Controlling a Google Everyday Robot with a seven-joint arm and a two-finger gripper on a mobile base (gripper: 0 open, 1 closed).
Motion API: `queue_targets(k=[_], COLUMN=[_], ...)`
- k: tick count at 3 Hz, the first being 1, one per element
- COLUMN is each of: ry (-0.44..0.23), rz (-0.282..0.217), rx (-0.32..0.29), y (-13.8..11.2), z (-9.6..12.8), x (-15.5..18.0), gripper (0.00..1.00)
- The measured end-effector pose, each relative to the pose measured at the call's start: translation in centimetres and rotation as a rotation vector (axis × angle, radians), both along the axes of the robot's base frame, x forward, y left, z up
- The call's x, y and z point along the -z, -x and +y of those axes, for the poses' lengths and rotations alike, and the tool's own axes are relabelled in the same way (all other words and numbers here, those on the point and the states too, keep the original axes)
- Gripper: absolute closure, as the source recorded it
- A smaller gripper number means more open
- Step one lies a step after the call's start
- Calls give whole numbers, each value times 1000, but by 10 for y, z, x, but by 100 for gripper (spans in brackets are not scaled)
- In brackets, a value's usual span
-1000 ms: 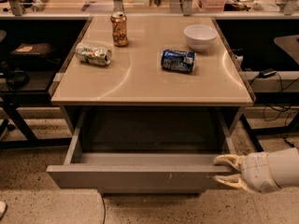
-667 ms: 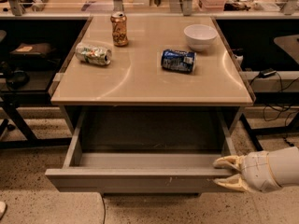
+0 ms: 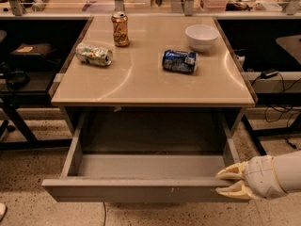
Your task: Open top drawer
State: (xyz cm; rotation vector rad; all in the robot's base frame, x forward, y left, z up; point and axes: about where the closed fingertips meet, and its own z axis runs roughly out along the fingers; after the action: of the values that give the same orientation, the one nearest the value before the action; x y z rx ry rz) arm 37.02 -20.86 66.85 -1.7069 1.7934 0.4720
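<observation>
The top drawer (image 3: pixel 141 190) stands pulled far out from under the beige table top (image 3: pixel 141 86). Its long grey front panel faces me and its shallow grey interior (image 3: pixel 150 165) holds nothing I can see. My gripper (image 3: pixel 231 182), cream-coloured, comes in from the right at the right end of the front panel. One finger lies over the panel's top edge and the other against its front face, so it grips the panel. No lower drawers show.
On the table top stand an upright orange can (image 3: pixel 120 28) and a white bowl (image 3: pixel 201 36); a crushed pale can (image 3: pixel 94 54) and a blue can (image 3: pixel 179 61) lie on their sides. Dark desk frames (image 3: pixel 28 79) flank it. Cables (image 3: pixel 275 91) hang at the right.
The drawer has slid a little further out toward me, and my gripper has moved with it, still on the panel's right end.
</observation>
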Motion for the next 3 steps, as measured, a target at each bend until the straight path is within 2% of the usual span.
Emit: queue_targets(k=[3], ry=[0], rz=[0], rx=[0], y=[0], z=[0], x=[0], gripper=[10])
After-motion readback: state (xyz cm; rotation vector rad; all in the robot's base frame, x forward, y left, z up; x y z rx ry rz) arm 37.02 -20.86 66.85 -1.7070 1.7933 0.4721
